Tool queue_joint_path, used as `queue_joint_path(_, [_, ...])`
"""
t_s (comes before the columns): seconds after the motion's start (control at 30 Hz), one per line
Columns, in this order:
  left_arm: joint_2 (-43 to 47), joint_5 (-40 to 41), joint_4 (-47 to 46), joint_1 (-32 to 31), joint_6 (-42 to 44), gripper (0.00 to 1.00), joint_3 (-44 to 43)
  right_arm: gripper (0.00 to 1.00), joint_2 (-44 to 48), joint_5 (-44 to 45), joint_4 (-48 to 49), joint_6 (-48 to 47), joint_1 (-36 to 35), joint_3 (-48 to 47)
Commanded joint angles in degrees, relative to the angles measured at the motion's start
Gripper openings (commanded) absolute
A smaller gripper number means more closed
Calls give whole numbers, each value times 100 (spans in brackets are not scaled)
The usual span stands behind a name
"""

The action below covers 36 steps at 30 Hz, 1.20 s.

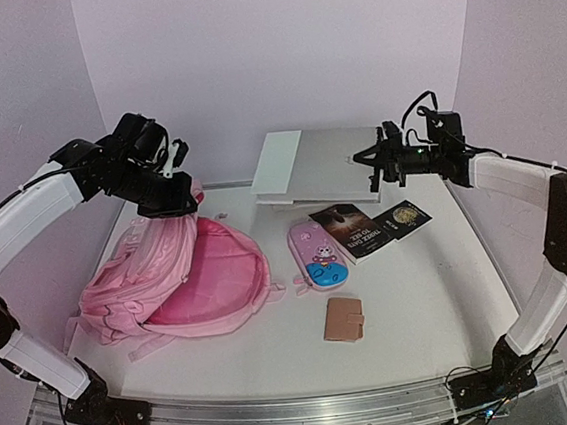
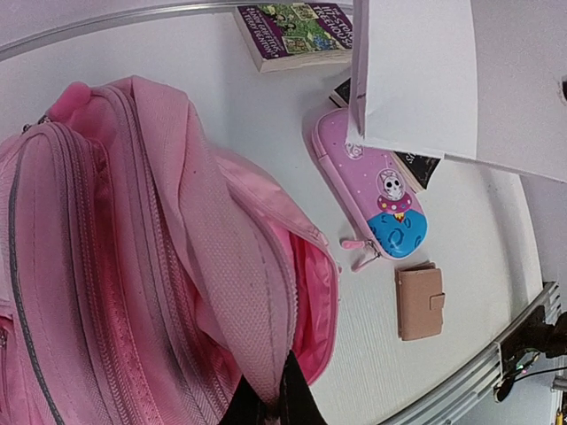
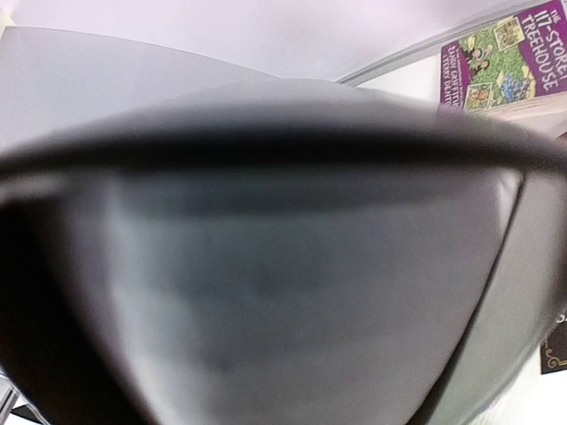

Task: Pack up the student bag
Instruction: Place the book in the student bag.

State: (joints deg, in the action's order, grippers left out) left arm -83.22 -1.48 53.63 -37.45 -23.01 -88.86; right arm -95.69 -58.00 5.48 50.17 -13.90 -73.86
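The large soft pink fabric backpack (image 1: 174, 278) lies on the left half of the white table (image 1: 423, 300). Its long axis runs diagonally: the bottom points toward the near-left corner, and the top points far-right and is raised off the surface. The main compartment gapes, showing brighter pink lining on the side facing the table's centre.

The left gripper (image 1: 172, 186) is pinched shut on the pink fabric edge of the opening at the bag's top, holding that end up.

The right gripper (image 1: 372, 160) sits at the edge of a flat grey-white panel (image 1: 311, 167) at the far centre. Its wrist view is filled with blurred grey, so it cannot be told whether its fingers are clamped.

Just right of the bag lie a pink oval pencil case with a blue cartoon patch (image 1: 317, 253), a dark paperback book (image 1: 351, 230) and a small tan wallet (image 1: 343, 319).
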Motion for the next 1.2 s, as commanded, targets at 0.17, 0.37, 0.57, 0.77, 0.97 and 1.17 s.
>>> queue_joint_path(0.17, [224,-427,-1275,-15,271,0,-462,0,164,-149,953,739,-1013,557])
queue_joint_path(0.37, [276,-688,-1470,-8,328,0,-428,0,-316,72,2039,1680,-1628,880])
queue_joint_path(0.57, [238,-1096,-1696,-9,382,0,-427,0,-944,708,2478,2158,-2234,558])
queue_joint_path(0.77, [232,-1217,-1726,-8,453,0,-509,0,-1691,1334,3256,2731,-2657,154])
queue_joint_path(0.97, [236,-1300,-1703,-3,535,0,-488,0,-2246,1679,3474,2968,-3098,-404])
queue_joint_path(1.17, [180,-1530,-1755,1,628,0,-512,0,-2960,2036,3300,2847,-3488,-945])
